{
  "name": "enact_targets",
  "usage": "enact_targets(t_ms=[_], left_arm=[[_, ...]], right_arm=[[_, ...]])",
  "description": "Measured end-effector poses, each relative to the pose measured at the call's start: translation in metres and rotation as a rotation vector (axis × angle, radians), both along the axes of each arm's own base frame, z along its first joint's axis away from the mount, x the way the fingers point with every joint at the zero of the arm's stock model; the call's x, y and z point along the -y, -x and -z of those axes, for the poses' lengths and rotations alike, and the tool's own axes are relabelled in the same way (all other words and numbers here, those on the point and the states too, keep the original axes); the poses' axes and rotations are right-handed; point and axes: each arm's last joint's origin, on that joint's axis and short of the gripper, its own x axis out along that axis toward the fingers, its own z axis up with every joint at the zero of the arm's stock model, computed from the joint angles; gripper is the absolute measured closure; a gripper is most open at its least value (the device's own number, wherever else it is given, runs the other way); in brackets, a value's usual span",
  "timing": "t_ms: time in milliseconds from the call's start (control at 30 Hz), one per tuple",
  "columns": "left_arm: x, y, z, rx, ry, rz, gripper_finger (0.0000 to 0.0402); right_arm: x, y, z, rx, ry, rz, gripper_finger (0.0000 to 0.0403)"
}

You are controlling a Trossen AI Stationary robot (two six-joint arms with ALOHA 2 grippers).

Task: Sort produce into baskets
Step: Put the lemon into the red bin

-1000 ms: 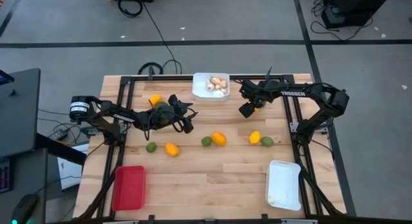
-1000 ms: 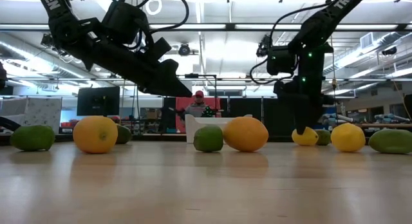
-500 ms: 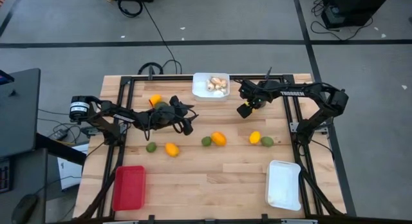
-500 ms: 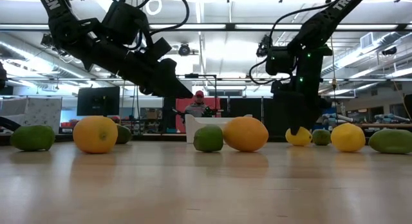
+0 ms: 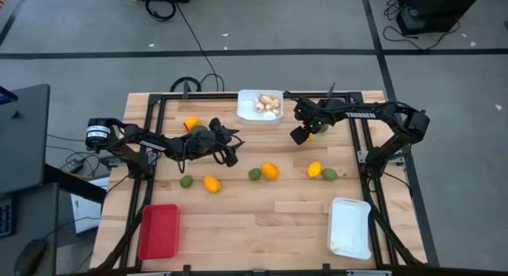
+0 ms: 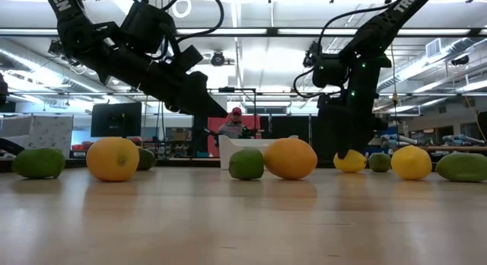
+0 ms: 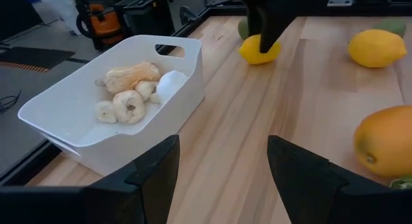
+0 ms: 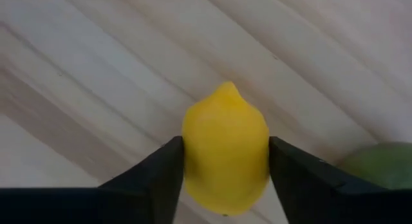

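Observation:
My right gripper [image 5: 302, 136] stands at the table's far side, right of the white basket [image 5: 248, 109] that holds pale garlic bulbs [image 5: 268, 104]. It points down and is shut on a yellow lemon [image 8: 225, 159], which also shows in the low view [image 6: 350, 161]. My left gripper [image 5: 230, 155] hovers open and empty over the table's left middle, with its fingers [image 7: 148, 172] wide apart. Oranges, lemons and limes lie loose on the wood, among them an orange [image 5: 270, 170] and a lime [image 5: 254, 174]. A red basket [image 5: 159, 231] and a second white basket [image 5: 350, 227] stand near the front edge. My right gripper pinches the lemon's two opposite sides [image 8: 193, 153] between its two fingers. The fingers come from above, pointing down, and lie across the lemon's width. In the low view the lemon sits at table height below the fingers; whether it is lifted clear I cannot tell.
A lemon [image 5: 314, 170] and a lime [image 5: 329, 174] lie right of centre. A lime [image 5: 186, 181] and an orange [image 5: 211, 183] lie left of centre, and another orange [image 5: 191, 123] lies by the left arm. A green fruit [image 8: 380, 163] lies close beside the held lemon.
My right gripper has gone a little toward the table's left edge, toward the garlic basket. The yellow lemon has moved along with it, staying low at table height.

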Motion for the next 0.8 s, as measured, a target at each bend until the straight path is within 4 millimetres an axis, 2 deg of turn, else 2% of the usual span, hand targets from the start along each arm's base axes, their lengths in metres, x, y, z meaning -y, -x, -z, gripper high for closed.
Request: enact_targets(t_ms=[133, 267, 500, 567, 667, 800], left_arm=[[0.000, 0.000, 0.000, 0.000, 0.000, 0.000, 0.0161], [0.000, 0.000, -0.001, 0.005, -0.006, 0.001, 0.0161], [0.001, -0.001, -0.007, 0.059, 0.001, 0.024, 0.0161], [0.001, 0.002, -0.016, 0.090, 0.002, 0.028, 0.0161], [0.003, 0.016, -0.041, 0.125, -0.028, 0.030, 0.0161], [0.007, 0.048, -0.076, 0.152, -0.035, 0.008, 0.0161]], right_arm=[[-0.003, 0.000, 0.001, 0.007, -0.013, -0.001, 0.0236], [-0.011, -0.007, 0.001, 0.031, -0.013, -0.015, 0.0238], [-0.037, -0.055, -0.016, 0.374, 0.142, -0.198, 0.0238], [-0.046, -0.067, -0.023, 0.486, 0.188, -0.257, 0.0237], [-0.060, -0.083, -0.034, 0.627, 0.263, -0.343, 0.0237], [-0.075, -0.100, -0.044, 0.786, 0.361, -0.402, 0.0236]])
